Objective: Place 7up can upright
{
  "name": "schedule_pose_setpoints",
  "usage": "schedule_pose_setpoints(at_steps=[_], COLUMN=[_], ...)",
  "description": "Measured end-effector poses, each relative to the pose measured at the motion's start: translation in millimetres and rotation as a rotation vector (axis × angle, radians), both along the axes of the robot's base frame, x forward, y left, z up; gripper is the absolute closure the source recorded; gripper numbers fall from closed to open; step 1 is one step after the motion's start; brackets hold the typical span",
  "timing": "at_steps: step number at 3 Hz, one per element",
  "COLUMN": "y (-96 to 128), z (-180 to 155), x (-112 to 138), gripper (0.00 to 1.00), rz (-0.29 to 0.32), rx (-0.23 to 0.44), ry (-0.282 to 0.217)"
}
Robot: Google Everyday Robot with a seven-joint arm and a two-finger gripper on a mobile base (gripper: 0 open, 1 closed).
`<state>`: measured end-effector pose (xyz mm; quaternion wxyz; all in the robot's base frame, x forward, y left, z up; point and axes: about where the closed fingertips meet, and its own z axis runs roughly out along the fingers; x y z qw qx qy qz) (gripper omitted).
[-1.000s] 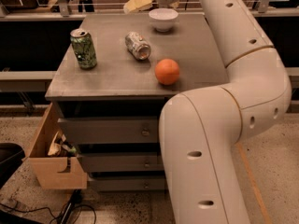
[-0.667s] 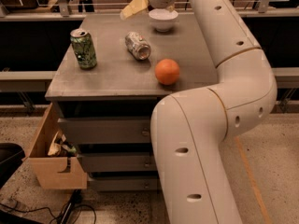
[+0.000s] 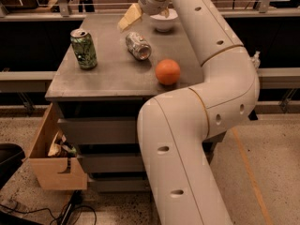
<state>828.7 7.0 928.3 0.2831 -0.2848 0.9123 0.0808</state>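
Note:
The 7up can (image 3: 138, 45), small and silvery-grey, lies on its side near the middle back of the grey table top (image 3: 108, 76). My gripper (image 3: 129, 17), pale yellow, hangs at the end of the big white arm (image 3: 211, 69) over the back of the table. It is just behind and slightly left of the lying can, and apart from it. It holds nothing that I can see.
A green patterned can (image 3: 84, 48) stands upright at the table's left. An orange ball (image 3: 168, 71) lies right of the 7up can. A white bowl (image 3: 164, 20) sits at the back, partly behind my arm. An open cardboard box (image 3: 51, 158) stands on the floor at lower left.
My arm has swung to the left, and the gripper has moved left and a little lower, closer to the lying can. The objects on the table have not moved.

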Motion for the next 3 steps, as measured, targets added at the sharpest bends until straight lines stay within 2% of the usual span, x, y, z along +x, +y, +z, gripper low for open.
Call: schedule_pose_setpoints(at_steps=[2,3], y=[5,12], z=[-16,-17], x=[-8,-10], gripper=[0.00,0.00], rz=[0.057,0.089], rx=[-0.126,-0.163], ry=[0.037,0.037])
